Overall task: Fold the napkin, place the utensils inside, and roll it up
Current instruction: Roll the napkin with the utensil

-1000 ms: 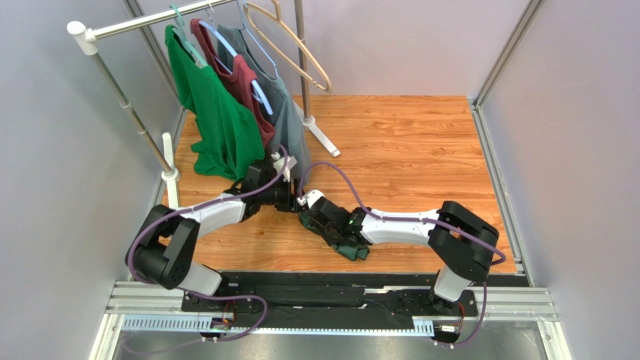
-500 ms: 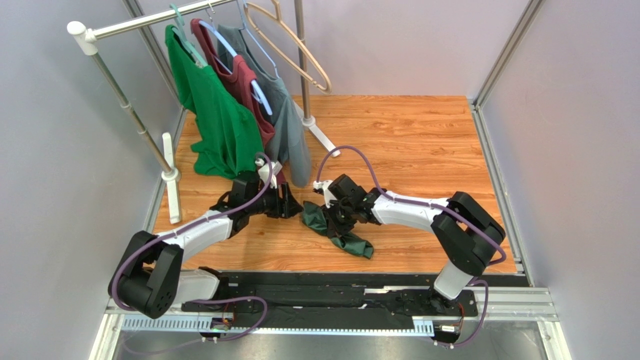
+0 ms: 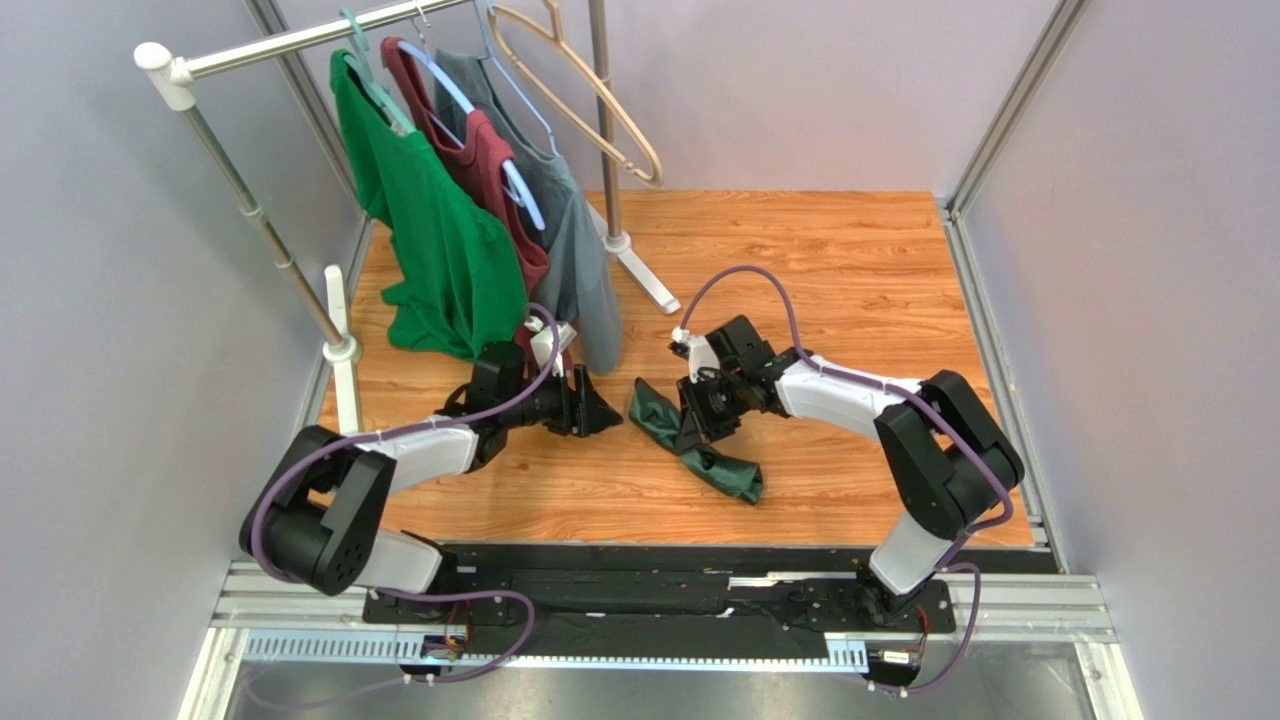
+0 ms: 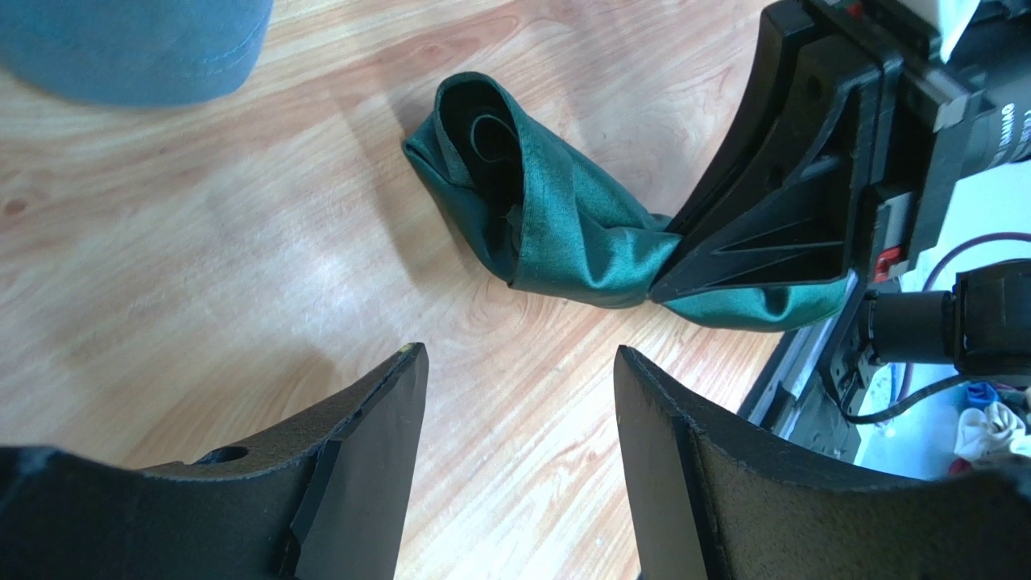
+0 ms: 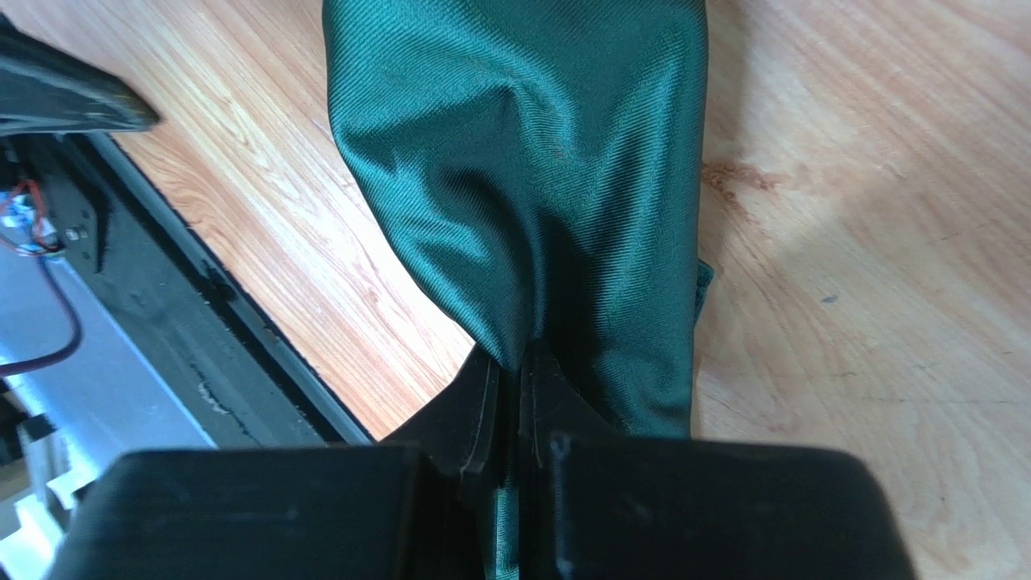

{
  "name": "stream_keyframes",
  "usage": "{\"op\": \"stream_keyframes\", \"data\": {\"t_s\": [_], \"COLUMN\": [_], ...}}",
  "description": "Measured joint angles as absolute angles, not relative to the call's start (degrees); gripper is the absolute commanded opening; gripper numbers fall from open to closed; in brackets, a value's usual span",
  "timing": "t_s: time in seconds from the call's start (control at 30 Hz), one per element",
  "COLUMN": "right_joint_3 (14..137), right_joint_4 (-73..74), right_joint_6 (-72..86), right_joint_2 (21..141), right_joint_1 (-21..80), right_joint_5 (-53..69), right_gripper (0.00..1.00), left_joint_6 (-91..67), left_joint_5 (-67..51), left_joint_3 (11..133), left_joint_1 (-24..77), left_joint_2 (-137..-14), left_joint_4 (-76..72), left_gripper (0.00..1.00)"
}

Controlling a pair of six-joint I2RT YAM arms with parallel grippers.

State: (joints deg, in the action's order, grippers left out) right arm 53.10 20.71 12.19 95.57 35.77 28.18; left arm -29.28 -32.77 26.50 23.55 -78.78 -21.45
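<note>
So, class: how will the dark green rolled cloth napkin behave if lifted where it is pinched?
Probably floppy: the dark green cloth napkin creases and narrows in the shut right gripper. Likely both ends would sag. Its sheen hints it may slip or unroll.

Wood-grain table [image 3: 812, 255], grey walls [image 3: 1142, 225], metal clothes rack [image 3: 259, 225], perhaps three hanging shirts [image 3: 436, 240].

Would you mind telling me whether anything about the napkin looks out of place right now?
Yes: the napkin lies twisted into a loose, uneven bundle on the table, not a neat roll, pinched mid-length by the shut right end effector. The left end effector is open, apart from it.
</note>
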Motion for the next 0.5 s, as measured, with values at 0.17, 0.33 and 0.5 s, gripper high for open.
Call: {"op": "stream_keyframes", "data": {"t_s": [0.17, 0.33, 0.5], "right_joint_3": [53.1, 52.34, 51.53], "right_joint_4": [19.84, 17.1, 14.79], "right_joint_6": [12.25, 13.32, 14.2], "right_joint_2": [96.86, 99.24, 100.71], "right_joint_1": [34.04, 32.71, 31.73], "right_joint_5": [31.7, 35.35, 38.52], "right_gripper": [0.0, 0.0, 0.0], "left_joint_6": [-29.85, -31.88, -34.13], "left_joint_5": [-34.06, -35.11, -35.64], "left_joint_3": [26.5, 26.52, 26.76], "left_joint_1": [24.51, 25.98, 27.09], "left_joint_2": [-83.96, -89.8, -93.01], "left_joint_4": [-27.05, -34.15, -40.82], "left_gripper": [0.68, 0.68, 0.68]}}
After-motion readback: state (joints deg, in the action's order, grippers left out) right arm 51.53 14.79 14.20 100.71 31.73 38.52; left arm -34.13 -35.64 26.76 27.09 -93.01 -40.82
